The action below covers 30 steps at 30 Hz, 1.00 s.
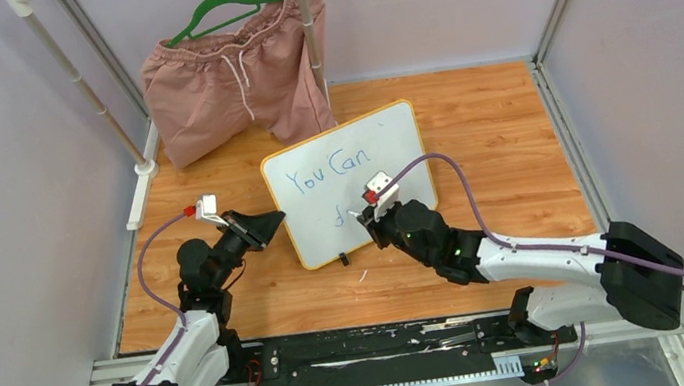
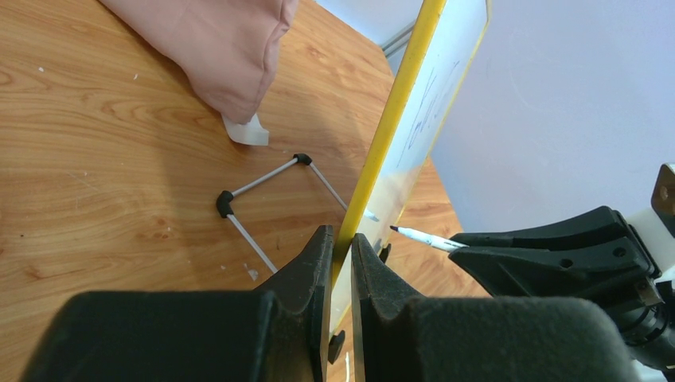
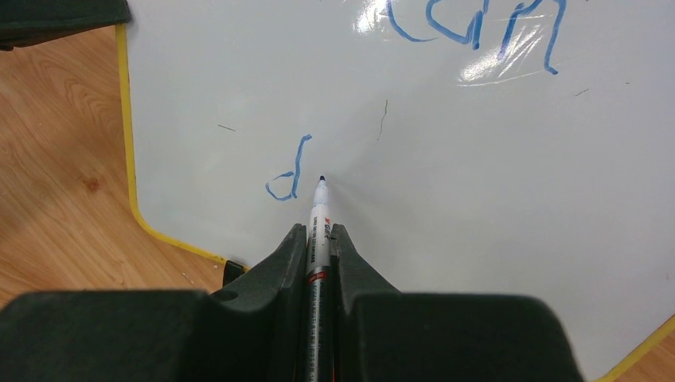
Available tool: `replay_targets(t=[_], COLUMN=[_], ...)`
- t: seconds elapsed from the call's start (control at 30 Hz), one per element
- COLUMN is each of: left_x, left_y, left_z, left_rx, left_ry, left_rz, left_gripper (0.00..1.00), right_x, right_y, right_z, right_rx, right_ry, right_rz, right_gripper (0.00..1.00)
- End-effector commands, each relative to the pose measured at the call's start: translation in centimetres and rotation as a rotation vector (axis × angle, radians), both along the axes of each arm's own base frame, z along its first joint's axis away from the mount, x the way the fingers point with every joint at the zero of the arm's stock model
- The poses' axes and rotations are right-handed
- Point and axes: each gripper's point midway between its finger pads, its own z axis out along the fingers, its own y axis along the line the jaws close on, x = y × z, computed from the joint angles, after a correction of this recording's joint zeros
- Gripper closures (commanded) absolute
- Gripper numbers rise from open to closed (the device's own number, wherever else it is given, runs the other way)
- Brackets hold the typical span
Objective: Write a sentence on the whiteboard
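Rt gripper (image 3: 317,263) nearest the lens, jaws pinched tight on marker (image 3: 317,231), barrel lying along the finger line so tip leads straight out. Tip at the whiteboard (image 3: 446,263) face, just rt of a finished blue "d"; touching or a hair off, can't tell. Held low and square to the board, prob so next letter sits on same line.

Sentence (image 1: 327,173) only part done: "You Can" across upper half of board, lone "d" below. "o this." not yet written, judging by task; roughly halfway.

Lt gripper (image 2: 341,263) at board's lt edge, fingers closed on the yellow frame (image 2: 382,143), one either side. Likely bracing board vs. pen pressure, since it stands tilted back on a thin wire stand (image 2: 263,203) behind and would slide or tip otherwise.

Behind board, further back on wood table (image 1: 501,130): pink shorts (image 1: 237,82) on green hanger (image 1: 226,9), clear of the work.
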Motion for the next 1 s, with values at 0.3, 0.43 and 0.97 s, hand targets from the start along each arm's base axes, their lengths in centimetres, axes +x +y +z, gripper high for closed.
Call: replay_targets(t=[0.3,0.43,0.97], left_x=[-0.1,-0.1,-0.1], left_y=[-0.2,-0.2,-0.2], left_z=[1.1,1.1,1.1], left_rx=[-0.013,-0.013,-0.013], left_ry=[-0.045,-0.045,-0.044], left_rz=[-0.014,-0.014,-0.014], left_gripper=[1.0,1.0,1.0], right_x=[-0.2,-0.4,-0.9], right_y=[1.2,1.5,0.2], right_z=[0.4,0.0,-2.1], right_rx=[0.011,0.005,-0.057], right_ry=[-0.008,0.008,0.065], right_rz=[0.02,0.031,0.003], right_gripper=[1.0,1.0,1.0])
